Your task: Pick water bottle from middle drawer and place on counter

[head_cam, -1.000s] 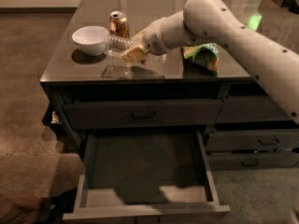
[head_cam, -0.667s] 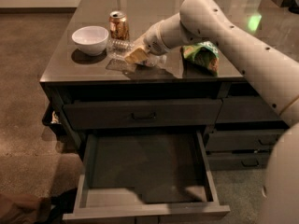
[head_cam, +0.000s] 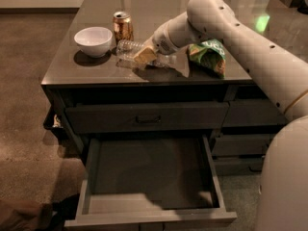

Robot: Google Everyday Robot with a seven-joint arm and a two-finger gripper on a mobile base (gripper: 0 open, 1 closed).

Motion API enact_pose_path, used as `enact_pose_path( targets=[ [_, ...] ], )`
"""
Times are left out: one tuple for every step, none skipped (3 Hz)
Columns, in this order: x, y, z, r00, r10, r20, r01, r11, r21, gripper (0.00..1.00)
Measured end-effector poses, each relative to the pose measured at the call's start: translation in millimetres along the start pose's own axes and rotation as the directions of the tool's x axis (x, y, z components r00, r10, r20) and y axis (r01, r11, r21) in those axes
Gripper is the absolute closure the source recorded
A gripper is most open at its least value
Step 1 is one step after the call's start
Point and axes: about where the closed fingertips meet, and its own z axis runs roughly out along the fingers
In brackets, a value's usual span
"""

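The water bottle is clear and lies on its side, low on the counter, just in front of the gold-brown can. My gripper is on the counter's front middle, its tan fingers opening around the bottle's middle. The white arm reaches in from the right. The middle drawer is pulled wide open below the counter, and its dark floor holds nothing that I can see.
A white bowl stands at the counter's left. A gold-brown can stands behind the bottle. A green snack bag lies right of the gripper. The top drawer and the narrower right drawers are closed.
The gripper with the bottle has sunk a little and shifted slightly right, so the bottle now sits close to the counter's surface. The drawer has stayed open.
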Motion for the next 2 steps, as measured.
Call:
enact_pose_path(
  targets=[
    [-4.8,-3.6,-4.1,1.0,-0.021,-0.013,0.021,0.9998,0.003,0.35],
    [-4.8,-3.6,-4.0,1.0,-0.021,-0.013,0.021,0.9998,0.003,0.12]
  ],
)
